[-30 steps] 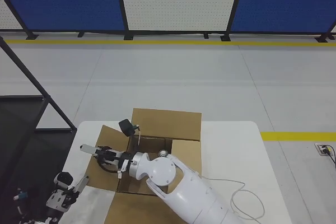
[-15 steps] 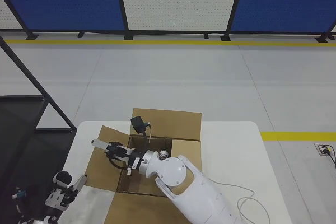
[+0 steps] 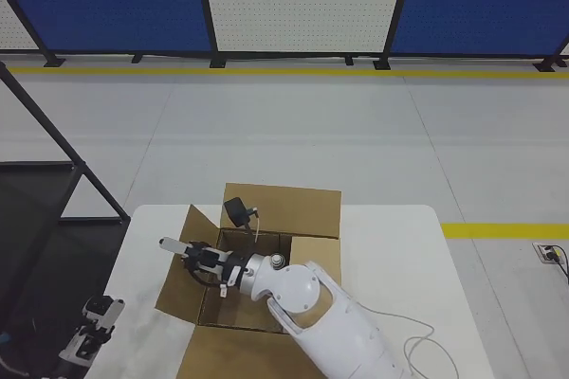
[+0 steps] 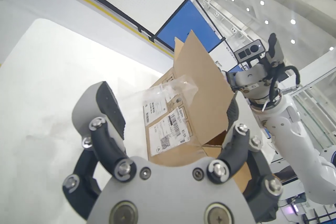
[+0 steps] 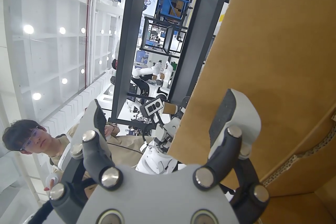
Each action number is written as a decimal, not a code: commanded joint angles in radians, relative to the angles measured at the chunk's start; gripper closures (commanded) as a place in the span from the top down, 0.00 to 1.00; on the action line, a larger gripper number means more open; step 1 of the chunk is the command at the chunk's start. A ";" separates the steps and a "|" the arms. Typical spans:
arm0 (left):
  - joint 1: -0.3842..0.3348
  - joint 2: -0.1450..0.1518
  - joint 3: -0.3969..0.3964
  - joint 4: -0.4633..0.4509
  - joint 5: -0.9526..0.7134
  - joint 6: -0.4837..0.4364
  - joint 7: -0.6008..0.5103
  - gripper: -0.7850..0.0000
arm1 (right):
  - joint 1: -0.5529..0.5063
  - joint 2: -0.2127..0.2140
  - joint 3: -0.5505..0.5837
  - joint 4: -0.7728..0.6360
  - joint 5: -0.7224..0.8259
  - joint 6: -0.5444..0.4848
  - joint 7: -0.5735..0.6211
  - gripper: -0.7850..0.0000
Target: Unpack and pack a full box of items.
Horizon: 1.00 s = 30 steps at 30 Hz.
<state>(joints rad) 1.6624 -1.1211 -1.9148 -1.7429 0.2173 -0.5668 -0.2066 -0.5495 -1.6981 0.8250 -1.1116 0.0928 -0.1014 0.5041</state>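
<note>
A brown cardboard box (image 3: 294,210) stands open in the middle of the white table (image 3: 398,246). My right arm lies across the box, and my right gripper (image 3: 174,247) hangs open over its left flap (image 3: 175,284). In the right wrist view the flap's (image 5: 262,57) edge runs up between the spread fingers of the right gripper (image 5: 160,117). My left gripper (image 3: 88,332) is low, off the table's front left corner, open and holding nothing. The left gripper (image 4: 172,108) faces the labelled side of the box (image 4: 168,130). A small round grey item (image 3: 278,261) shows inside the box.
A black metal rack (image 3: 38,180) stands left of the table. A thin white cable (image 3: 410,339) loops on the table's right front part. A clear plastic pouch (image 4: 173,87) sticks out from the box's side.
My right gripper has shifted rightwards toward the box, and the left flap now stands steeper. My left gripper has drawn back, away from the box.
</note>
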 commanded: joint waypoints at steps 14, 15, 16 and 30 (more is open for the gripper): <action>-0.051 0.003 0.033 0.076 -0.092 0.127 -0.147 1.00 | -0.004 -0.006 0.020 -0.007 -0.015 0.017 0.020 1.00; -0.056 0.006 0.032 0.081 -0.116 0.133 -0.190 1.00 | -0.006 -0.006 0.021 -0.007 -0.017 0.017 0.021 1.00; -0.061 0.008 0.031 0.089 -0.139 0.137 -0.224 1.00 | -0.008 -0.006 0.024 -0.008 -0.017 0.018 0.021 1.00; -0.101 0.022 0.041 0.140 -0.283 0.213 -0.466 1.00 | -0.029 -0.005 0.046 -0.026 -0.044 0.024 0.032 1.00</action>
<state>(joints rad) 1.5614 -1.0990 -1.8738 -1.6033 -0.0653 -0.3543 -0.6719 -0.5781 -1.7026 0.8710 -1.1377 0.0500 -0.0784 0.5353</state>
